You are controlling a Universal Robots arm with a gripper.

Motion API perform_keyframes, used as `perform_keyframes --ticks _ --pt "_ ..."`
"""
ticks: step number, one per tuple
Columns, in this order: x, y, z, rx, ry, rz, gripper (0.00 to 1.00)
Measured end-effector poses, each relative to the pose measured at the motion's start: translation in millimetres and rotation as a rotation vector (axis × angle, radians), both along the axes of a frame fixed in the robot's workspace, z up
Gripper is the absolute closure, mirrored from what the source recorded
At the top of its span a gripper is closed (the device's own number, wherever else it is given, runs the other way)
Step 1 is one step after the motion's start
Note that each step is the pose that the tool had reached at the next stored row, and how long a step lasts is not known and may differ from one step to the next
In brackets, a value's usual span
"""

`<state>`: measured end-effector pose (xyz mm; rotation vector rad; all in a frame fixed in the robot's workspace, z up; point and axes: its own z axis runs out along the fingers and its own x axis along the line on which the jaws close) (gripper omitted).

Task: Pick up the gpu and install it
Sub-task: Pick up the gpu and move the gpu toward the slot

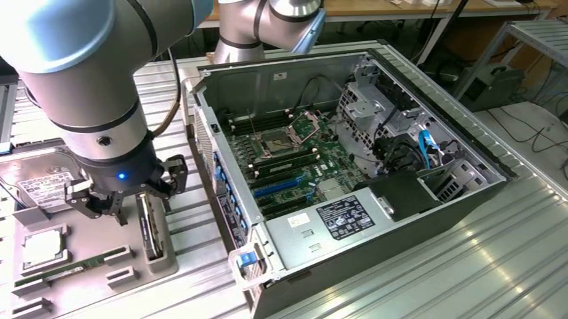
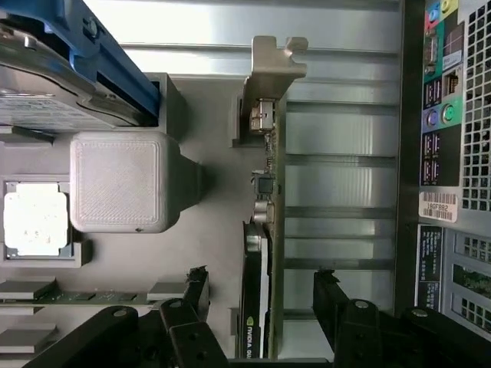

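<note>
The arm [image 1: 84, 86] is reaching down from the exterior view's upper left, its wrist pointing straight down over the grey holder tray [image 1: 164, 266] that is sitting on the ribbed metal tabletop [image 1: 461, 266]. The gripper [image 1: 124, 203] is hanging just above the tray with its jaws standing wide open and nothing between them being gripped.

The gpu [image 1: 153, 232] is standing on its long edge in a slot of the tray, just beside the gripper toward the exterior view's right and lower down. In the wrist view the gpu [image 2: 265, 230] is running lengthwise straight into the gap between the two black fingers [image 2: 196, 295], with its silver bracket [image 2: 276, 65] at the far end. The fingers are sitting on either side of the card, apart from it, not touching it.

The open computer case [image 1: 266, 80] is lying on its side at the exterior view's right of the tray, its motherboard [image 1: 293, 159] facing up. A hard drive [image 1: 36, 183] and a green memory stick [image 1: 62, 271] are lying on the tray's other side.
</note>
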<state>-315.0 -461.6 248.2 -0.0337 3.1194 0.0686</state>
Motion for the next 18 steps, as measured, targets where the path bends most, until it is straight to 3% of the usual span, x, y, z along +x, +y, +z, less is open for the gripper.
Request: perform_keyframes --ticks 13,18 --pt "-0.1 3.7 -23.7 0.0 0.0 0.0 0.34" --pt "-0.1 3.7 -24.1 -0.002 0.0001 0.0 0.34"
